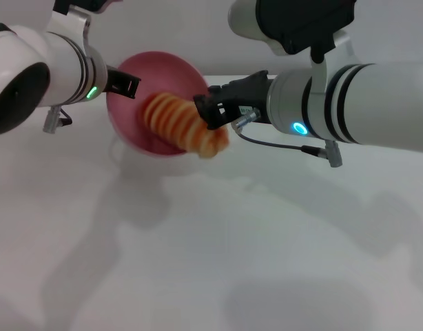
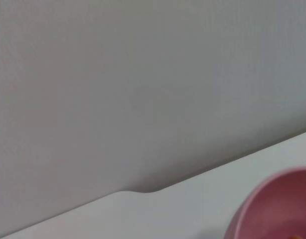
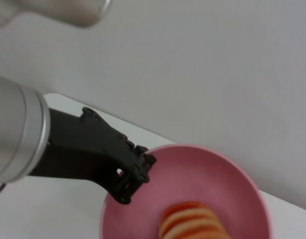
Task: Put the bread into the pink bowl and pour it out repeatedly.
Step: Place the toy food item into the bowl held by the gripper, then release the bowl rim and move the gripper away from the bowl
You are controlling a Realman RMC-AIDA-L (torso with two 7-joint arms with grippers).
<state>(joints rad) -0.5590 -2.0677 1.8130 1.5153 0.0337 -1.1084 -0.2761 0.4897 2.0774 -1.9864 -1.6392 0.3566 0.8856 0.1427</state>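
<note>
table (image 1: 218,262): white, matte | surface bare in view | shadows only

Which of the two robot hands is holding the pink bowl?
The left gripper is clamped on the pink bowl at its rim, tipping it toward the camera. The right gripper has just let go of the bread.

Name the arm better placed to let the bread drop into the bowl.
Right. The right gripper has just let go of the bread over the tilted pink bowl's mouth, while the left gripper is busy gripping the bowl's rim.
</note>
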